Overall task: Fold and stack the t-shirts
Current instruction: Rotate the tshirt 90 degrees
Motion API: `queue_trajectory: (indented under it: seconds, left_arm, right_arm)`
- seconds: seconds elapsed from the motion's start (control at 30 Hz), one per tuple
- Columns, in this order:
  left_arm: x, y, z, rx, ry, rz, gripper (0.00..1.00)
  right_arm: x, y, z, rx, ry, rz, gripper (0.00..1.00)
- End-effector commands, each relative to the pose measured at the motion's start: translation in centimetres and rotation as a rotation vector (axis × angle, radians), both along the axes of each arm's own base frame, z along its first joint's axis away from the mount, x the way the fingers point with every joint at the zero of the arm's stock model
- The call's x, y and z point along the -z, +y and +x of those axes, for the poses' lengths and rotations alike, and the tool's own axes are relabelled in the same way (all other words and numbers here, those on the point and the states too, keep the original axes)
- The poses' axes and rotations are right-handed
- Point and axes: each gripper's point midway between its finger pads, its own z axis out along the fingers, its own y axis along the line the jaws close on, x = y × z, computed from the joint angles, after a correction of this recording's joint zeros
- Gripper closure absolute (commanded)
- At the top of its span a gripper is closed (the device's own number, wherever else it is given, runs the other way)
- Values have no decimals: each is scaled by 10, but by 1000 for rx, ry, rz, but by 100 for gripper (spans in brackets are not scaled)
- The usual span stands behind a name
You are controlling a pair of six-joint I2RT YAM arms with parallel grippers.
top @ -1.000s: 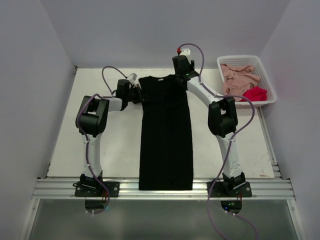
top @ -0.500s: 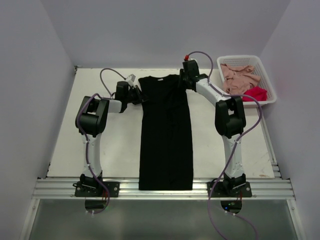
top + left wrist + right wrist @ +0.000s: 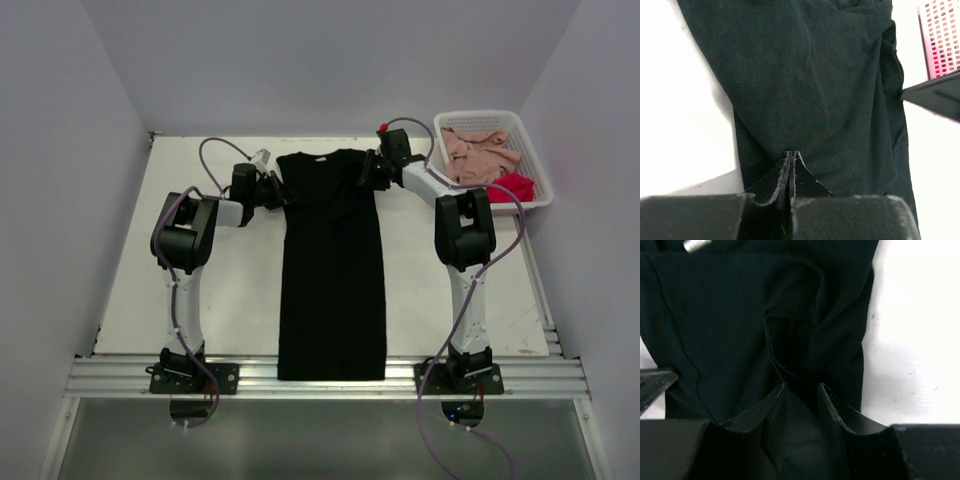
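The black shirt [image 3: 332, 270] lies flat on the surface [image 3: 220, 290] as a long narrow strip. Its long axis runs straight from the collar end, between the two sets of fingers, to the hem, which lies well behind them near the arm bases.

The left fingers [image 3: 281, 190] are pressed fully together on the strip's left edge, just below the shoulder, with a tuck of black cloth nipped at their tips. The right fingers [image 3: 367, 174] sit at the opposite edge, facing the left ones across the strip's width. They stand narrow, with a raised fold of the shirt running into the gap between them. They are still part open and do not pinch it yet.

Each arm thus has its own corner of the same end, level with the other, and neither is nearer the hem. The coming move likely turns on this: the free length of the shirt lies wholly behind both sets of fingers, so a fold would carry the collar end back along that axis, both sides moving evenly to keep the edges square.

Beyond the right fingers, well apart, the basket [image 3: 490, 119] holds a pink shirt [image 3: 478, 150] and a red shirt [image 3: 510, 186], not yet folded.
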Motion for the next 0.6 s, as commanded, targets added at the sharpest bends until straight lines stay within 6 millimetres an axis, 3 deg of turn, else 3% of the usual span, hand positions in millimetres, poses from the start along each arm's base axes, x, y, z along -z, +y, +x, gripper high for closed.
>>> queue_trajectory:
  seconds: [0.0,0.23,0.37,0.47,0.57]
  left_arm:
    - [26,12,-11,-21,77,23,100]
    - [27,10,-12,-19,80,15,100]
    - [29,11,-12,-22,82,15,100]
    - [30,11,-13,-18,87,12,100]
    - [30,10,-13,-18,85,10,100]
  right_arm:
    - [4,14,-5,-56,16,81,65]
    - [13,14,-12,-72,43,110,66]
    - [18,13,-13,-69,49,102,78]
    - [15,11,-14,-67,40,96,98]
    - [9,9,-17,-67,30,88,100]
